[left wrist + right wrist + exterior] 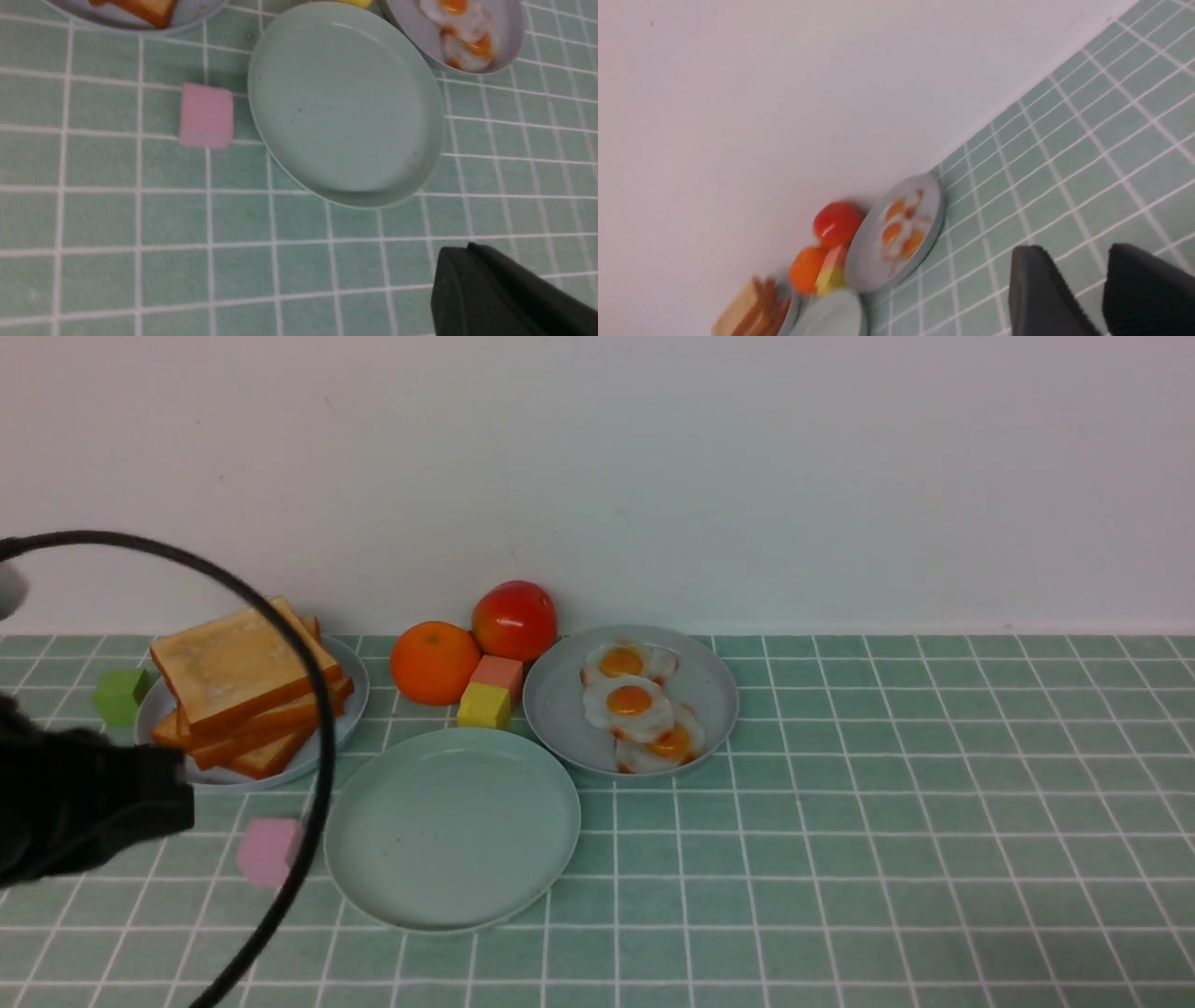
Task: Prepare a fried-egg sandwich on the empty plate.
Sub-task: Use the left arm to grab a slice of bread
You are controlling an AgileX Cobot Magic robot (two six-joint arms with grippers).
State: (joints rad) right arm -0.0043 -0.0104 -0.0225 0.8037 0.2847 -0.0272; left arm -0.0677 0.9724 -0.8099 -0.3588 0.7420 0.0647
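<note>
The empty plate is pale mint green and lies bare at the table's middle. Behind it on the left, golden-brown toast slices are stacked on a grey-blue plate. Behind it on the right, three fried eggs with orange yolks lie on another grey-blue plate. My left gripper is shut and holds nothing; it hovers over bare tiles well left of the mint plate. My right gripper is open and holds nothing, above tiles well right of the egg plate. It is out of the front view.
An orange, a red tomato, a salmon block and a yellow block sit behind the mint plate. A pink cube lies left of it, a green cube left of the toast. A black cable arcs in front of the toast.
</note>
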